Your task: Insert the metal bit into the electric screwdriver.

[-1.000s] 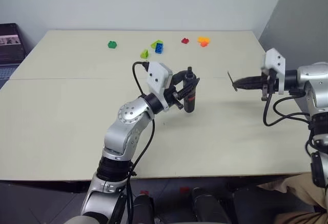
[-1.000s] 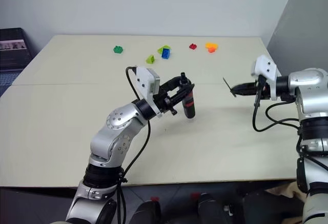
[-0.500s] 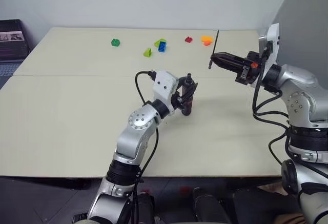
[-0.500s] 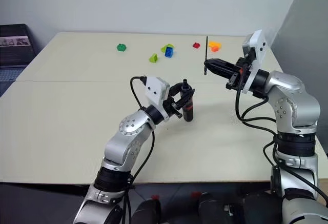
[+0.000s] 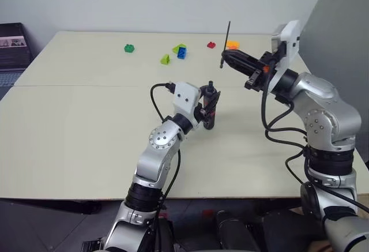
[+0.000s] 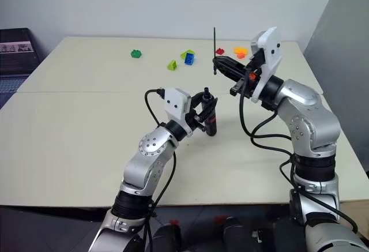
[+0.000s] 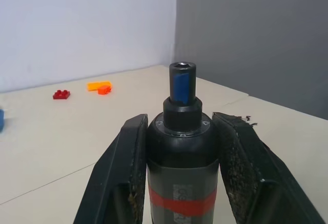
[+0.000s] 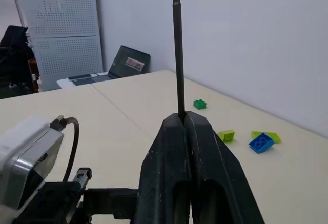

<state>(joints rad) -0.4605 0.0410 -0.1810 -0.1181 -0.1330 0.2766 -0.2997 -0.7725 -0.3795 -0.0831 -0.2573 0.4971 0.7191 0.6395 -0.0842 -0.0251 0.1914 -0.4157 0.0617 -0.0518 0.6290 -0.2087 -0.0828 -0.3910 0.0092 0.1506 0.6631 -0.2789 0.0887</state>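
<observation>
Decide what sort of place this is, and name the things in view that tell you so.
Probably a lab or office workroom: a plain beige table strewn with toy bricks, a laptop on a side desk, and a white pegboard rack behind it.

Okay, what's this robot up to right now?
It is set to fit a bit into a power tool. The left gripper is shut on the electric screwdriver, upright over the table. The right gripper pinches the metal bit, which is not yet in the screwdriver's nose.
</observation>
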